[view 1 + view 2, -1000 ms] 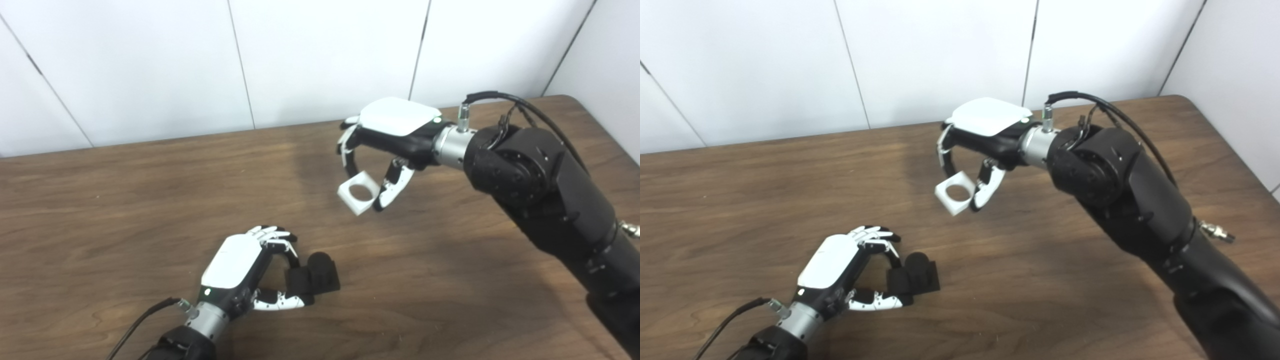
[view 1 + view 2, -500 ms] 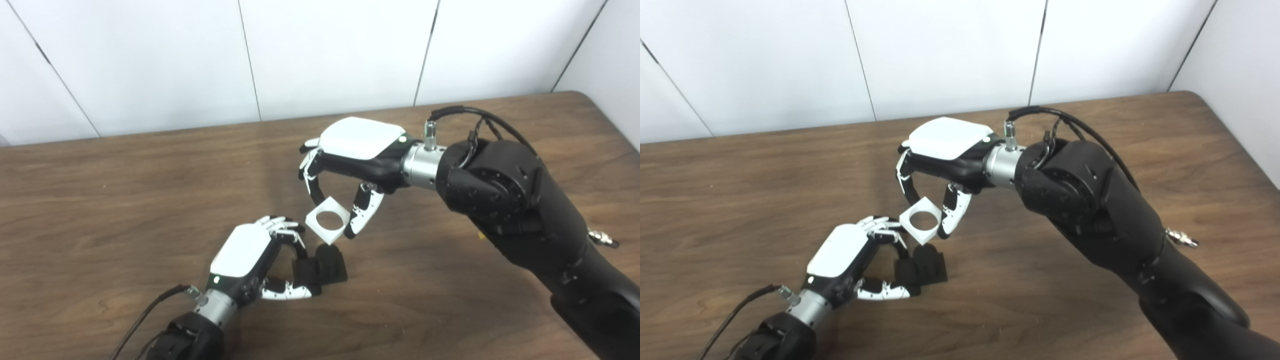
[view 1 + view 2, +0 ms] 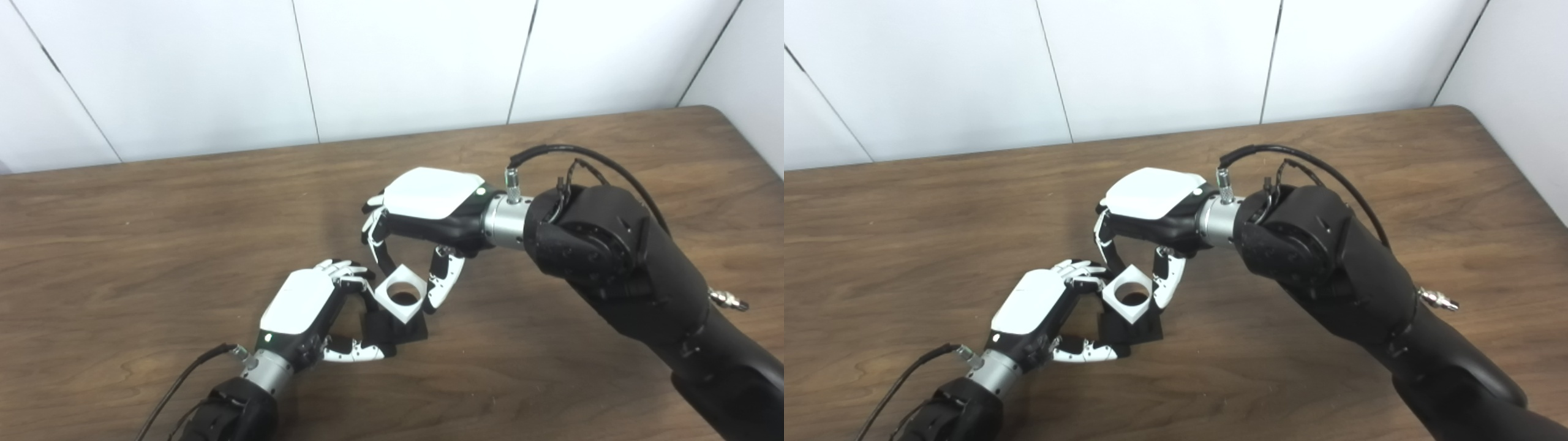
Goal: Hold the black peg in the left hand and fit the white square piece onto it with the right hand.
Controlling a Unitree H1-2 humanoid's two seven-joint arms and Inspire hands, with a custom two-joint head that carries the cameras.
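On wood-grain table [image 3: 153, 233], left hand [image 3: 303, 306] grips black peg [image 3: 395, 324]; right hand [image 3: 422, 208] pinches holed white square piece [image 3: 400, 293].

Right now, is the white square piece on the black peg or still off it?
Still off it. The white square piece is held tilted over the black peg, dark showing in its hole.
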